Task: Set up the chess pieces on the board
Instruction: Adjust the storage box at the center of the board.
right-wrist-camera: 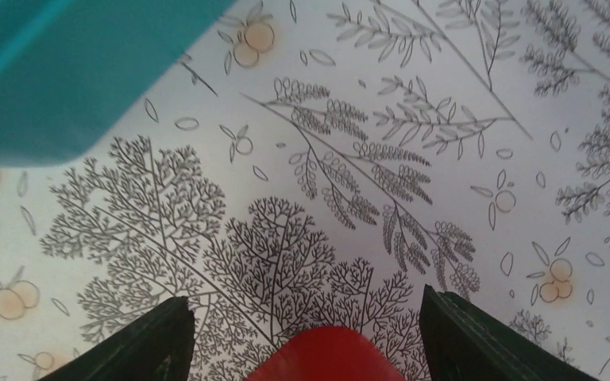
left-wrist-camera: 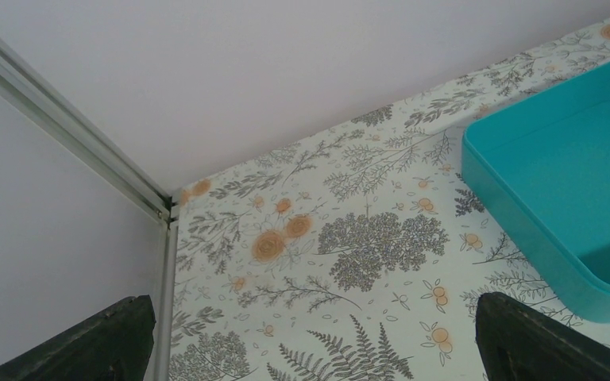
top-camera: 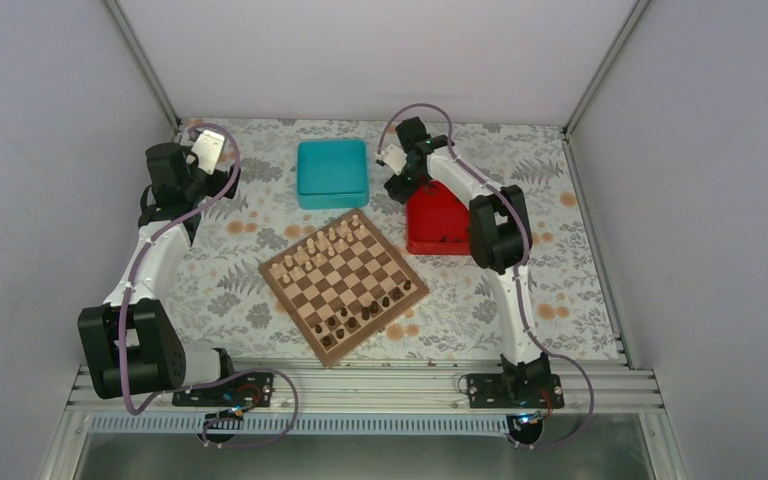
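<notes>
The board (top-camera: 310, 312) lies turned at an angle in the middle of the table. Several dark chess pieces (top-camera: 366, 312) stand along its near-right rows; pale pieces stand along its far-left rows. My left gripper (top-camera: 207, 146) hovers near the back left corner, far from the board, open and empty (left-wrist-camera: 318, 353). My right gripper (top-camera: 398, 180) hangs over the back left corner of the red tray (top-camera: 435, 222), open and empty (right-wrist-camera: 310, 349), with the tray's red corner (right-wrist-camera: 330, 357) between its fingers. Neither wrist view shows the board or any pieces.
A teal box (top-camera: 332, 172) stands behind the board; it also shows in the left wrist view (left-wrist-camera: 572, 182) and the right wrist view (right-wrist-camera: 63, 71). The enclosure walls and a corner post (left-wrist-camera: 71, 143) stand close to the left gripper. A floral cloth covers the table.
</notes>
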Available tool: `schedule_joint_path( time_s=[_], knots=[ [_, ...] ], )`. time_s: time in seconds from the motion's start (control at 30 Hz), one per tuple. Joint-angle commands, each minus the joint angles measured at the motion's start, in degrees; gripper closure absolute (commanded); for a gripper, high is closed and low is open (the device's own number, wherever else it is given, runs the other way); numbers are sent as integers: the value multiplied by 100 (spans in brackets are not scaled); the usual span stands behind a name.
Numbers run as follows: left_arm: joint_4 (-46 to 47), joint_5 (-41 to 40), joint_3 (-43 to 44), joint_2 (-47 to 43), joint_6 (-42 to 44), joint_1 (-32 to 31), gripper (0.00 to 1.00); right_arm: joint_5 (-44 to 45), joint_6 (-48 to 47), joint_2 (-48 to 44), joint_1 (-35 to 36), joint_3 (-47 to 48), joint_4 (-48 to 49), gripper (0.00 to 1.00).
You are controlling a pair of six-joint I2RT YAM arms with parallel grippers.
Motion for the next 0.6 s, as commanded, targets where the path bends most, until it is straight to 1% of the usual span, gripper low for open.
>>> schedule_joint_path(
  time_s=[0.0, 0.17, 0.33, 0.47, 0.57],
  knots=[
    [117, 135, -82, -69, -47, 45, 0, 109, 1, -210, 17, -281, -67, 29],
    [108, 134, -82, -64, -40, 50, 0, 48, -111, -461, 82, -709, -247, 35],
    [108, 159, -69, -54, -47, 50, 0, 385, -205, -911, 132, -1491, -326, 36],
    [107, 178, -60, -21, -48, 49, 0, 733, -329, -1552, 132, -2267, -212, 37],
    [108, 191, -56, -1, -49, 56, 0, 743, -399, -1938, 131, -2660, -332, 37]
  ],
)
